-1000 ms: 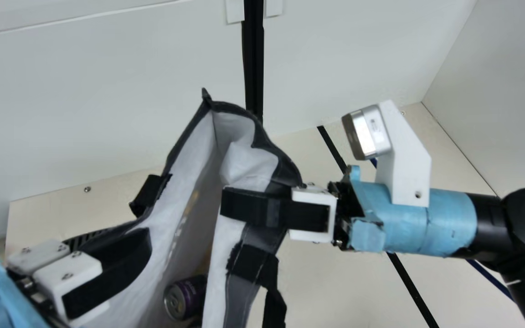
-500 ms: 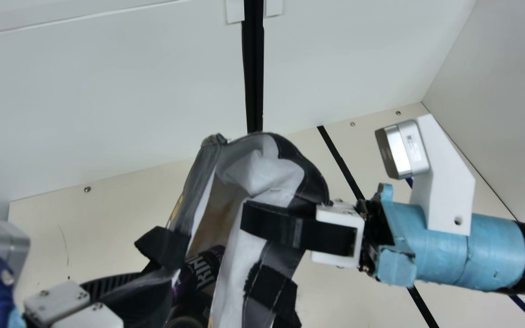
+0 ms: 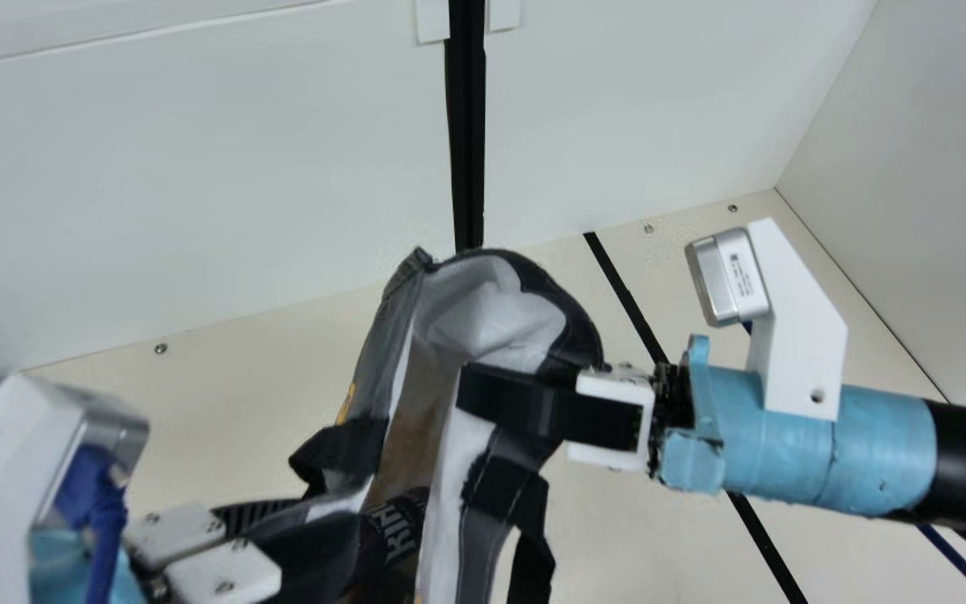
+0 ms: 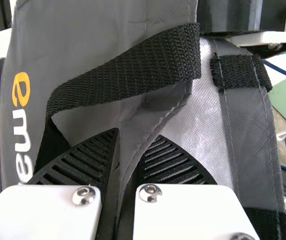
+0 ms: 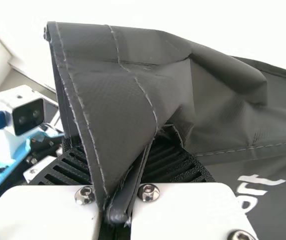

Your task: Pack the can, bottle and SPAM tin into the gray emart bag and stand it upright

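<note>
Gray emart bag (image 3: pixel 475 520) held by two grippers, mouth open

Gray fabric with a pale lining (image 3: pixel 500 323) forms a lopsided pouch at six o'clock in the main view, its mouth visible from above. Inside, toward the mouth's six o'clock, lies a dark container (image 3: pixel 399 528) with light lettering; whether it is the can or the bottle, I cannot tell. A black handle (image 4: pixel 128 65) loops along the outside, at the mouth's nine o'clock.

From eight o'clock, the left gripper (image 4: pixel 137 142) pinches a fold of the bag near that handle. From three o'clock, the right gripper (image 5: pixel 123 145) has the opposite edge nipped between its ribbed fingers. Beyond is the cream table (image 3: pixel 231 428), with black tape (image 3: pixel 625 294) at one o'clock.

Packing looks well along, and standing the bag up seems to be the step in hand. Both holds take only thin fabric, so the load's weight could drag an edge free. Uneven lifting could tilt the bag and roll the container toward the mouth. Let go before the base sits flat, and the soft walls may buckle and topple it.
</note>
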